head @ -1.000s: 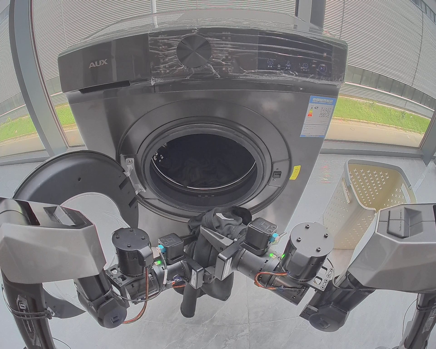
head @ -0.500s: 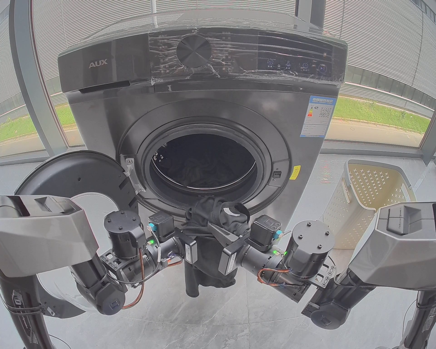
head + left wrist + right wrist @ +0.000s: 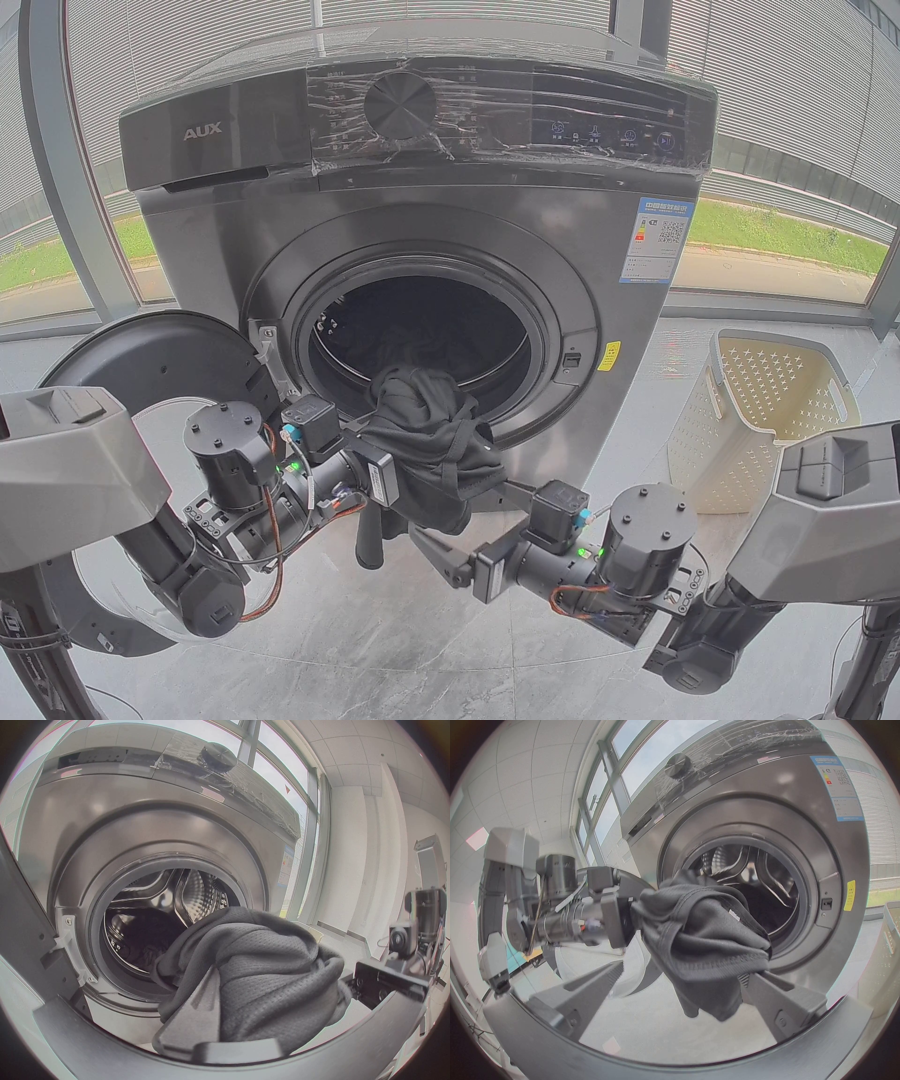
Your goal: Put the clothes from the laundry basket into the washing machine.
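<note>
My right gripper (image 3: 459,516) is nearest me, low in front of the washing machine (image 3: 422,216). Its fingers (image 3: 586,992) are spread wide and grip nothing. The hanging end of the dark garment (image 3: 427,441) sits between them in the right wrist view, and I cannot tell whether it touches them.

Just beyond, and to its left, my left gripper (image 3: 398,469) is pinched on that garment. In the left wrist view the bunched cloth drapes over one finger and hides the other. The bundle is held up in the air against the lower rim of the round opening, its top edge just over the lip and the rest hanging outside.

Past it, the drum (image 3: 422,328) is dark, with more dark clothing lying in the bottom. The door (image 3: 150,366) stands swung open on the machine's left.

Farther right, the pale laundry basket (image 3: 759,412) stands on the floor beside the machine, well apart from both grippers.
</note>
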